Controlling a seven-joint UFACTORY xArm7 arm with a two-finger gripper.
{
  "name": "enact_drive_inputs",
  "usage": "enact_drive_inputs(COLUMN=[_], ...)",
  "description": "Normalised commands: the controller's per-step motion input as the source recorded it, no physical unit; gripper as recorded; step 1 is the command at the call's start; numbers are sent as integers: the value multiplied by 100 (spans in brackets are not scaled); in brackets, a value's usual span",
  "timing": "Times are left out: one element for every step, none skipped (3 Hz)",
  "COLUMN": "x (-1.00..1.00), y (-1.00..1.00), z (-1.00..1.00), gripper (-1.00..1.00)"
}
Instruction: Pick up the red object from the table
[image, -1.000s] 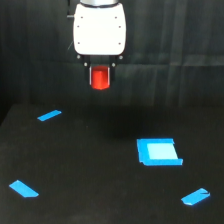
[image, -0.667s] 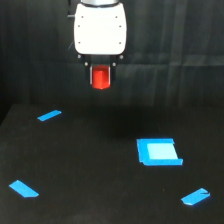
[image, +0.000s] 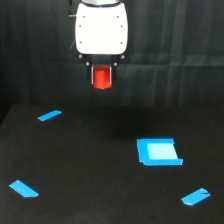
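The red object, a small bright red-orange stubby block, hangs high above the table at the upper middle of the exterior view. My gripper is shut on it, its dark fingers pressing on both sides of the block. The white gripper body sits directly above the block. The block's lower end shows below the fingers, well clear of the black surface.
A blue square patch lies on the table toward the exterior view's right. Blue tape strips lie at the left back, left front and right front. A black curtain hangs behind.
The gripper still holds the red object at about the same height and place; any movement is very slight.
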Motion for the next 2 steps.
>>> enact_drive_inputs(x=[-5, 7], y=[1, 1], z=[4, 4], gripper=[-93, -100])
